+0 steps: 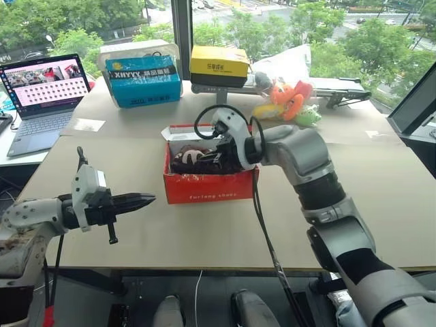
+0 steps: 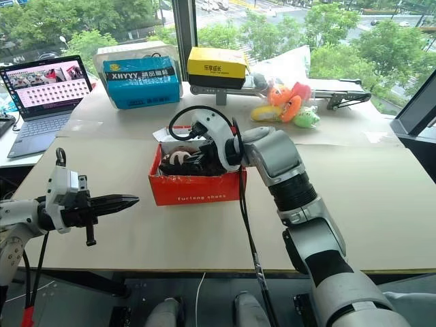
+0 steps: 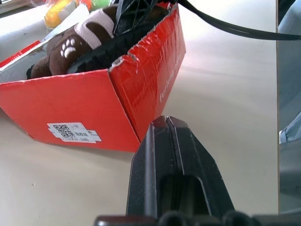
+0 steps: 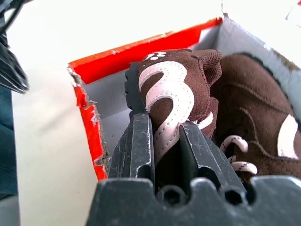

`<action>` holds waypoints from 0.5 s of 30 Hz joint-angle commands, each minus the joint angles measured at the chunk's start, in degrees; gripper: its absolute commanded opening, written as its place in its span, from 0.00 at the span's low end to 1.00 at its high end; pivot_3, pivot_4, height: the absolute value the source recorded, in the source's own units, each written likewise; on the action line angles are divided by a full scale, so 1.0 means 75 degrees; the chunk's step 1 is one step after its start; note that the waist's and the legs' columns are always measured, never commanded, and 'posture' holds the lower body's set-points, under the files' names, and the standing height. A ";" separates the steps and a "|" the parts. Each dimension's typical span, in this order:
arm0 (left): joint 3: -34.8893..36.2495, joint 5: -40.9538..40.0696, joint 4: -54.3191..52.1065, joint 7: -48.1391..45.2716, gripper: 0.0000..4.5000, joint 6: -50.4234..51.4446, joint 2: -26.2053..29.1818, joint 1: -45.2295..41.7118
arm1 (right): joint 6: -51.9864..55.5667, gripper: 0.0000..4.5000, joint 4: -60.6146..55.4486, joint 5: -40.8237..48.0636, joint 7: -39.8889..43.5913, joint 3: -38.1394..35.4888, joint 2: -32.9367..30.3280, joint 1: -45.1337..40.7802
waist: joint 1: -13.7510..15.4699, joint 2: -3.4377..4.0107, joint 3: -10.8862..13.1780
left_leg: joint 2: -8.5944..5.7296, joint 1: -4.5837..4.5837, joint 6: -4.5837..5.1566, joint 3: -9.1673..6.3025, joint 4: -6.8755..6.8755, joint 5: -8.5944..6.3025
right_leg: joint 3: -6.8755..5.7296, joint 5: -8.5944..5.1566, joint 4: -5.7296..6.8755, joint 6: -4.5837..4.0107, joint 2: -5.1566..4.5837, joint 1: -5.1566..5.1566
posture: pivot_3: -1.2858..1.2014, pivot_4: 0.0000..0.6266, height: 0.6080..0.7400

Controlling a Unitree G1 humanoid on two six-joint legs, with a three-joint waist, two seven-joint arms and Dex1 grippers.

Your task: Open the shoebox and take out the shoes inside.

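The red shoebox (image 1: 208, 185) stands open in the middle of the table, its pale inside showing. Two dark brown shoes with white markings lie in it. My right gripper (image 4: 164, 125) reaches into the box from the right and is shut on the middle of one shoe (image 4: 174, 89), which is tipped up above the box floor. The other shoe (image 4: 254, 117) lies beside it with its white laces up. Left of the box and clear of it, my left gripper (image 1: 146, 199) hovers above the table, shut and empty, pointing at the box's left end (image 3: 80, 108).
At the back of the table stand a blue box (image 1: 144, 80), a yellow-and-black box (image 1: 219, 66) and an orange plush toy (image 1: 289, 101). A laptop (image 1: 44, 95) sits at the far left. A black cable (image 1: 262, 225) hangs from my right arm in front of the box.
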 commanded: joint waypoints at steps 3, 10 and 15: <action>-0.0009 -0.0002 -0.0002 -0.0051 0.00 -0.0139 0.0014 -0.0120 | 0.0192 0.13 -0.0568 0.0358 -0.0723 -0.0724 0.0093 -0.0020 | -0.0001 -0.0001 0.0000 | 0.0000 -0.0001 0.0000 -0.0002 0.0009 0.0000 | -0.0002 0.0000 0.0000 0.0001 -0.0001 0.0003 | 0.52 0.24 1.00; -0.0098 0.0021 0.0070 -0.0068 0.00 -0.0174 0.0025 -0.0221 | -0.0653 0.13 -0.0611 -0.0056 -0.1159 -0.0020 -0.0150 0.0676 | -0.0005 0.0000 0.0000 | 0.0000 0.0001 0.0000 -0.0013 0.0024 0.0001 | -0.0013 0.0001 0.0002 0.0015 -0.0001 0.0012 | 0.52 0.24 1.00; -0.0057 0.0037 0.0055 -0.0071 0.00 -0.0195 0.0049 -0.0172 | -0.1019 0.13 -0.0672 -0.0379 -0.1596 0.0442 -0.0060 0.1307 | -0.0013 -0.0002 -0.0001 | 0.0001 0.0011 0.0001 -0.0021 0.0028 0.0002 | -0.0020 0.0002 0.0003 0.0017 0.0000 0.0026 | 0.52 0.24 1.00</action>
